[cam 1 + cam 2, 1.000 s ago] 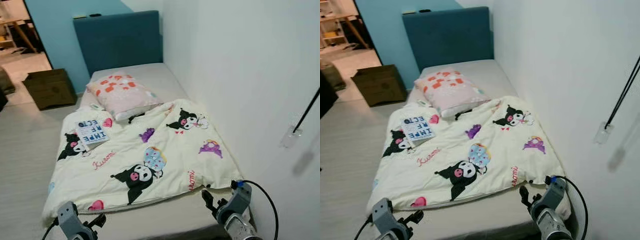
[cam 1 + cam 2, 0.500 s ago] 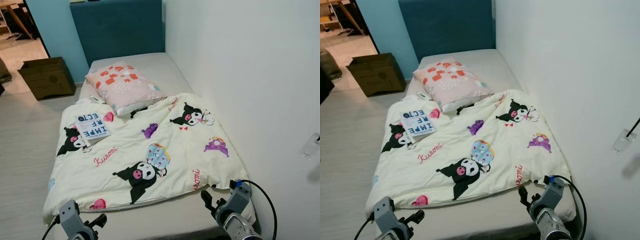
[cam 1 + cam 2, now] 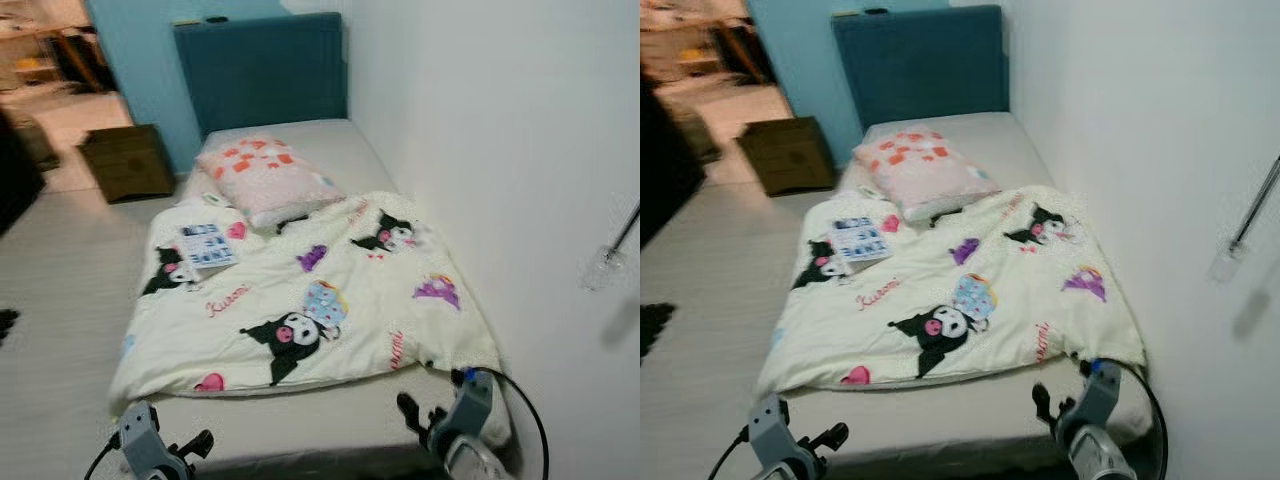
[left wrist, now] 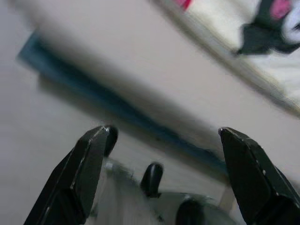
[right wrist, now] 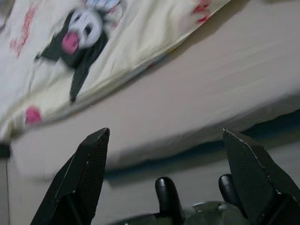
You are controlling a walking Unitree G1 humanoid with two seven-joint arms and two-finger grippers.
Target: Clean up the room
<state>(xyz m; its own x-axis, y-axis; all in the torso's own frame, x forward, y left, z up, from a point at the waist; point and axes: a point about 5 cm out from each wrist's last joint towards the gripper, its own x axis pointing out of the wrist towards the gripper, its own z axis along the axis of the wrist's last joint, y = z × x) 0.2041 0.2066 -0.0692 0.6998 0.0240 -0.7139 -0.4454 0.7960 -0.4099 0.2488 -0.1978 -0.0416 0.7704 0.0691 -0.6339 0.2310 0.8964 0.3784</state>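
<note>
Robot standing at the foot of a bed [image 3: 300,410], both grippers hanging low and empty.

Duvet [image 3: 310,300] is lying rumpled and skewed over the mattress, likely left unmade, with a book [image 3: 207,245] resting on it near the pillow [image 3: 268,178], which is sitting askew below the headboard [image 3: 262,70]; these look like the things to tidy. A box [image 3: 128,160] is sitting on the floor [image 3: 60,300] beside the bed. Left gripper [image 4: 164,154] is hovering by the bed's foot edge, fingers spread wide, holding nothing. Right gripper [image 5: 166,154] is pointing at the mattress edge below the duvet hem, fingers likewise spread apart. Both arms are tucked low, seemingly waiting for an approach.
</note>
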